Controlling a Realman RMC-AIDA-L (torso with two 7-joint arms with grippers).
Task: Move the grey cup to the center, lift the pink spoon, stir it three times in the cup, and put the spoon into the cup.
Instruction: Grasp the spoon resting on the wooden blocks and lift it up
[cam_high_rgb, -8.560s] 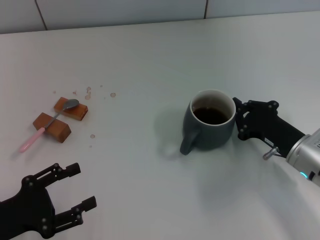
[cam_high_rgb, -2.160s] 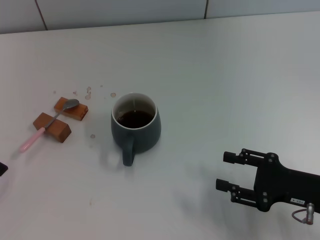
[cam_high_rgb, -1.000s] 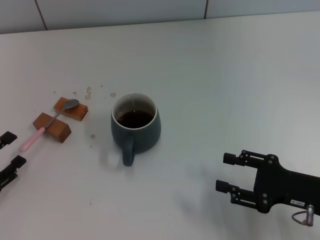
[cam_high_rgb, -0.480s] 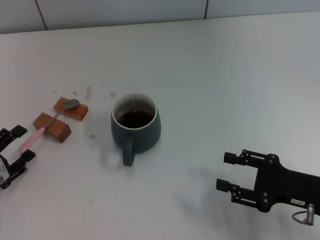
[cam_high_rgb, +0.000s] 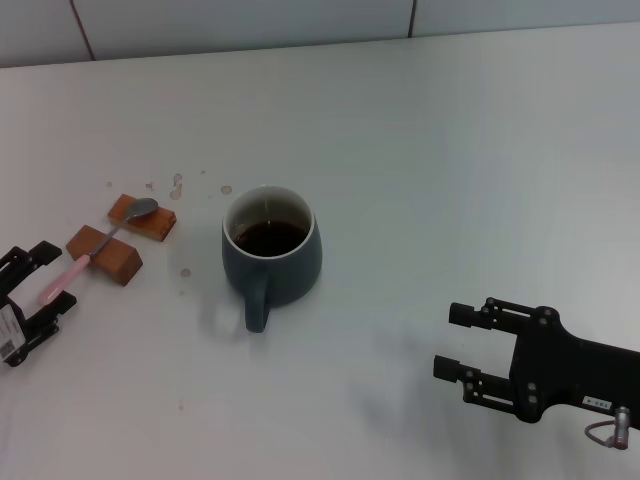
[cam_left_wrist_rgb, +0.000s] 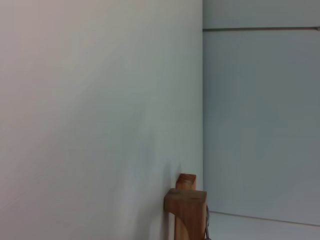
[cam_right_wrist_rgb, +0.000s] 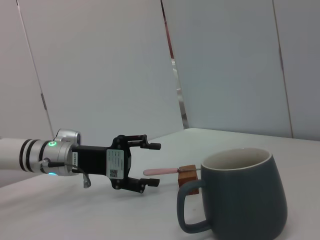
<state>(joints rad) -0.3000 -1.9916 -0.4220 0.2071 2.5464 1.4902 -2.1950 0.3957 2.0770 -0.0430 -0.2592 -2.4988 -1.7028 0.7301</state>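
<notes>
A plain white worktop (cam_high_rgb: 450, 150) runs back to a pale panelled wall. At the far left, the left pincer (cam_high_rgb: 45, 283) sits low with its fingers spread, one on each side of the tip of the pink spoon's (cam_high_rgb: 66, 277) handle, not closed on it. The spoon lies across two brown blocks (cam_high_rgb: 103, 252), its grey bowl resting on the farther one. A few small dried spots (cam_high_rgb: 178, 183) mark the surface just beyond them. Near the middle stands the grey cup (cam_high_rgb: 271, 254), dark liquid inside, its handle turned toward the robot. Right of it is a wide bare stretch. The right pincer (cam_high_rgb: 464, 345) rests open near the front right edge, well apart from the cup.
</notes>
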